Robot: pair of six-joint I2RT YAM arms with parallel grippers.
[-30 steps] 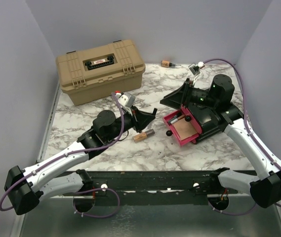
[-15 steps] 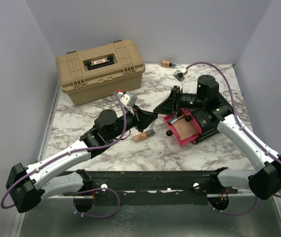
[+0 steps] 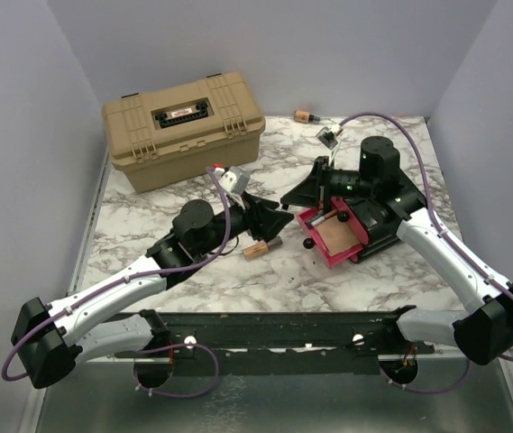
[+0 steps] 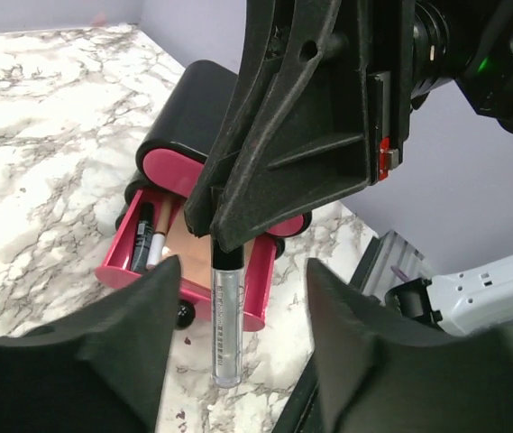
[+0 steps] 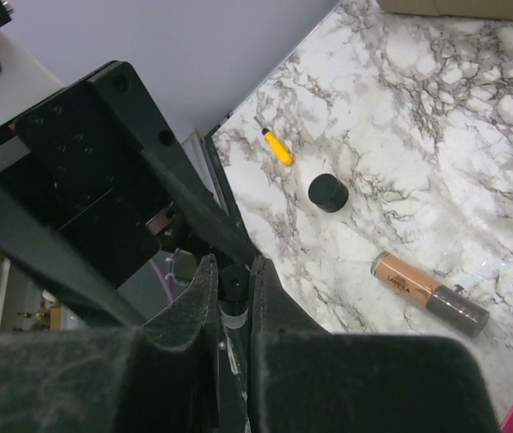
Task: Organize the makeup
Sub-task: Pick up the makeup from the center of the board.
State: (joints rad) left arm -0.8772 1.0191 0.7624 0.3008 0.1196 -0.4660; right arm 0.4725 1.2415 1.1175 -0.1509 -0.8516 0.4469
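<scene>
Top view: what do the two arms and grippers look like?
The left arm and right arm have white links with black joints and bases. A purple cable runs along each. The left gripper and right gripper are black and wedge-shaped, with a small white camera at each wrist. The right arm shows a green light.

- clear slim tube (image 4: 226, 334), black-capped: upright, cap clamped in the right gripper (image 5: 231, 275).
- copper lipstick tube (image 3: 262, 248): lying at the pink drawer's (image 3: 333, 260) 9 o'clock.
- tiny black round jar (image 5: 328, 192): at that tube's 10 o'clock in the right wrist view.
- slim black tube (image 4: 142, 236): lying inside the drawer.
- small copper tube (image 3: 304, 115): table's 12 o'clock edge.
</scene>
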